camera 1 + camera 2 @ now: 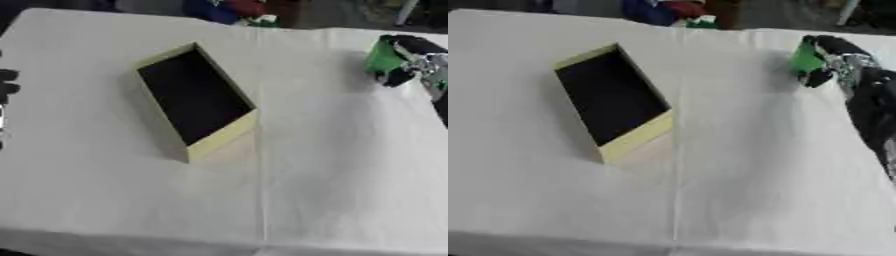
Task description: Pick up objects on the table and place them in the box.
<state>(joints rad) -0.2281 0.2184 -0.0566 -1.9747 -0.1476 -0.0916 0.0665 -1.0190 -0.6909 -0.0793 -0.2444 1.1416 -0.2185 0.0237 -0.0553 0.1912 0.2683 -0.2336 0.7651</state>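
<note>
A white cloth-covered table fills the near part of the scene, its surface bare up to a faint crease that runs from the near edge toward the far side.

Left of centre, farther in, a rectangular yellow-green cardboard box with a dark interior sits open-topped on the cloth, set askew, one short wall toward the near right and its long sides slanting away to the far left. Nothing can be made out inside it.

At the left edge, level with the box, dark finger-like shapes of the robot's left hand just enter the left eye view; too little shows to say whether the fingers are spread or curled.

On the far right, the robot's black-and-silver right hand reaches in from the right side, its arm trailing down the right edge. Its fingers curl round a small bright green object, gripping it at the far right part of the table, well apart from the box. Whether the green object touches the cloth or is raised off it cannot be told.

Beyond the far table edge lie blurred blue, red and green items.
</note>
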